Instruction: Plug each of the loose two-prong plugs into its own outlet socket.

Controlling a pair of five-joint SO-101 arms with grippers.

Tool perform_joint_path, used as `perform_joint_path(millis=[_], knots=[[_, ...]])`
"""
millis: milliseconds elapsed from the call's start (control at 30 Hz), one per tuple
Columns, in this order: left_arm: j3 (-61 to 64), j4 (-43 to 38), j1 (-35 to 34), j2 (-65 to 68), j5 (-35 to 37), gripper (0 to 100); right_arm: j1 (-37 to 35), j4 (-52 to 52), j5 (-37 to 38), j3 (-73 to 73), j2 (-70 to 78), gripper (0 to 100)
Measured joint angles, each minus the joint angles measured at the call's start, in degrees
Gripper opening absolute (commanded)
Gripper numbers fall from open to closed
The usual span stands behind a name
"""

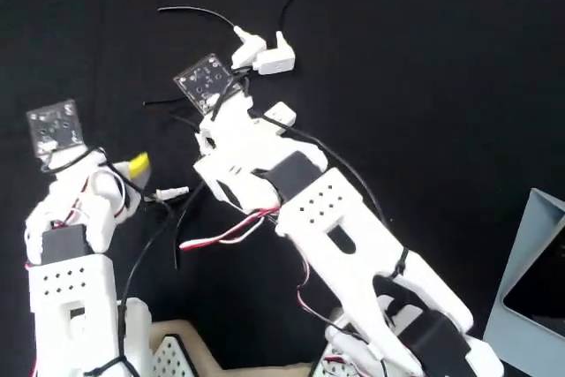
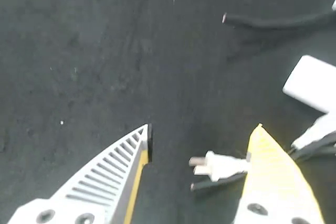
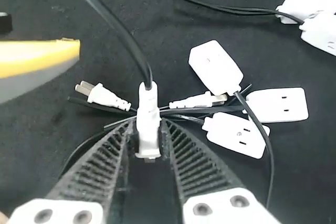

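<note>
**Plug gripped, insertion pending.**
A plug (image 3: 147,106) is clamped in the right gripper (image 3: 148,127), at the centre of the high view. Next, its prongs are judged to need lining up with a socket (image 3: 276,103) whose slots are bare. The left gripper (image 2: 202,128) is spread wide around a loose plug (image 2: 218,163), left of centre. Beyond, a second socket (image 3: 236,134) is likewise unfilled.

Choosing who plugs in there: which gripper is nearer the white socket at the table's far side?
Right. The right gripper, shut on a plug, is near the far socket; the left gripper hangs open farther off, over a loose plug.
</note>
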Motion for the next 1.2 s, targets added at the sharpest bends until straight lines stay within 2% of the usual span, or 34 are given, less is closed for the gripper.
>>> perform_joint_path(millis=[133,300,433,567,967,1200], knots=[[-2.5,0.0,1.3,0.0,3.3,30,-1.1,-0.1,-3.7,0.0,-0.1,1.1],[-2.8,0.0,7.6,0.0,3.8,30,-5.6,-0.1,-4.7,0.0,-0.1,1.1],[-2.8,0.0,10.5,0.0,4.6,30,-6.2,-0.1,-4.7,0.3,-0.1,1.1],[-2.8,-2.2,11.3,0.0,7.8,30,-6.2,-0.1,-4.7,0.5,-0.2,1.1],[-2.8,-3.0,13.3,-0.4,8.4,30,-6.2,-0.1,-4.7,2.3,-0.5,1.1],[0.4,-2.9,14.2,-11.7,7.5,30,-6.2,-0.1,-4.8,2.7,-0.6,1.1]])
